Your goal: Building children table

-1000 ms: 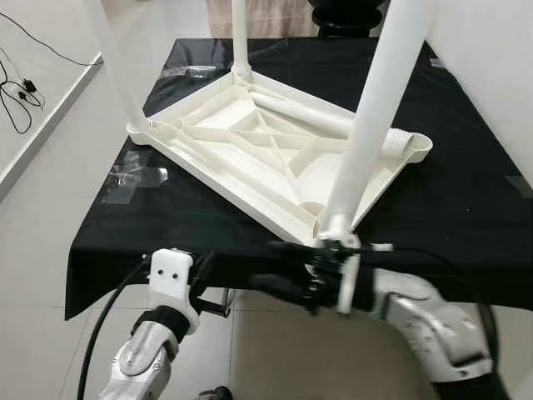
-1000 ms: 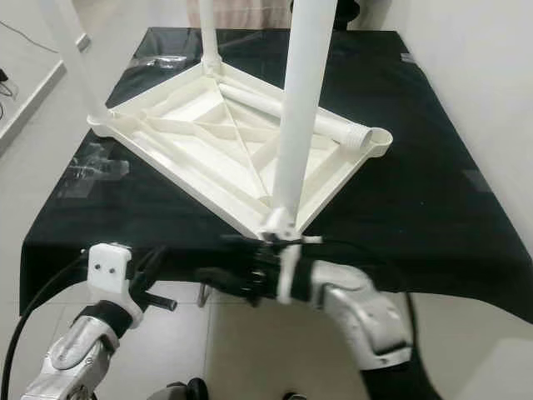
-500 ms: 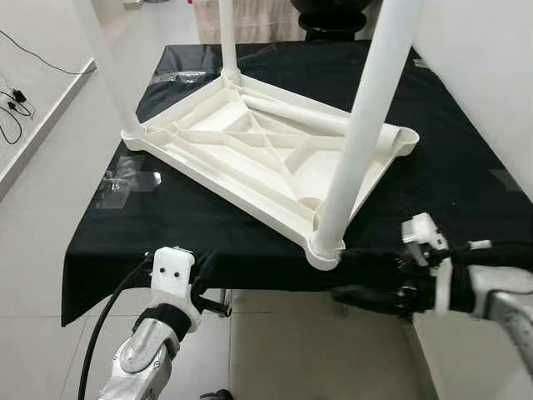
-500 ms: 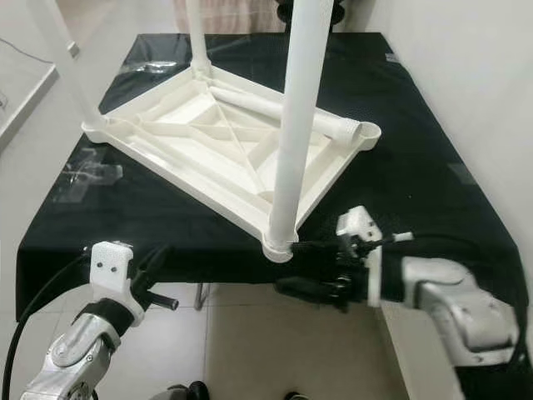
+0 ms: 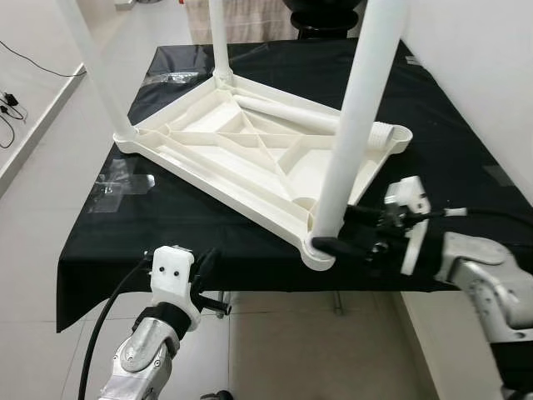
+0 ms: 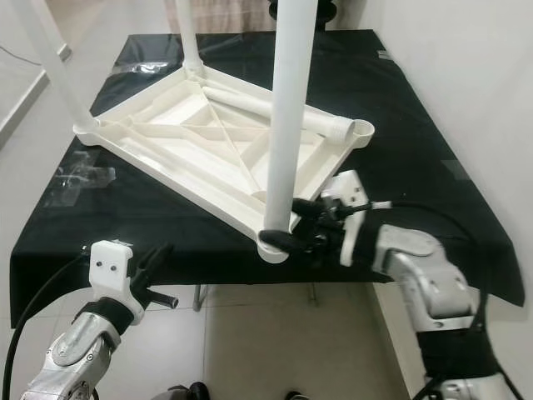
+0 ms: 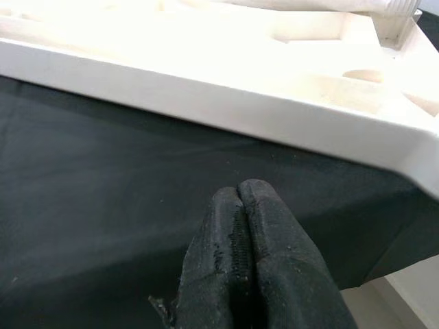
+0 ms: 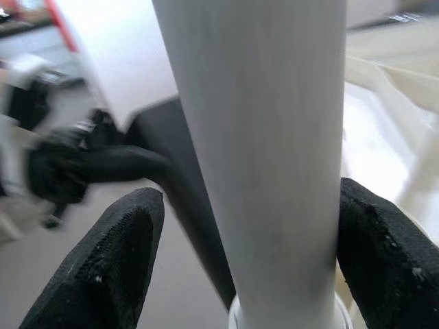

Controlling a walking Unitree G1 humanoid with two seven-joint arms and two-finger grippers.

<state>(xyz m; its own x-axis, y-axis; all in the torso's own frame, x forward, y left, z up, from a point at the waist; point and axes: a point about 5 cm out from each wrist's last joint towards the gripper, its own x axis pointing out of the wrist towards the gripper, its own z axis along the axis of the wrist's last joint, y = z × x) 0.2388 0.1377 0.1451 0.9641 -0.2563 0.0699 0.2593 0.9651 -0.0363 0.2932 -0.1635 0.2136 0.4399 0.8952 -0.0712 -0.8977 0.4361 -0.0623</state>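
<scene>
A white children's table top [image 5: 250, 154] lies upside down on a black-covered table [image 5: 166, 225]. Three white legs stand upright in its corners: the near leg [image 5: 354, 125], the left leg [image 5: 92, 67] and the far leg [image 5: 218, 37]. A loose fourth leg [image 5: 308, 117] lies across the underside, its threaded end by the right corner. My right gripper [image 5: 337, 235] is open and straddles the base of the near leg [image 8: 254, 137], one finger [image 8: 123, 260] standing clear of it. My left gripper [image 7: 238, 199] is shut on nothing, low before the table's front edge [image 5: 206, 267].
Clear tape patches [image 5: 117, 179] stick to the cloth at the left. A white wall runs close along the right side. Cables [image 5: 8, 108] lie on the tiled floor at far left. A dark chair base [image 5: 321, 8] stands beyond the table.
My right gripper swung out to the right from under the near corner, then rose and came in around the base of the near leg. The left arm stayed put.
</scene>
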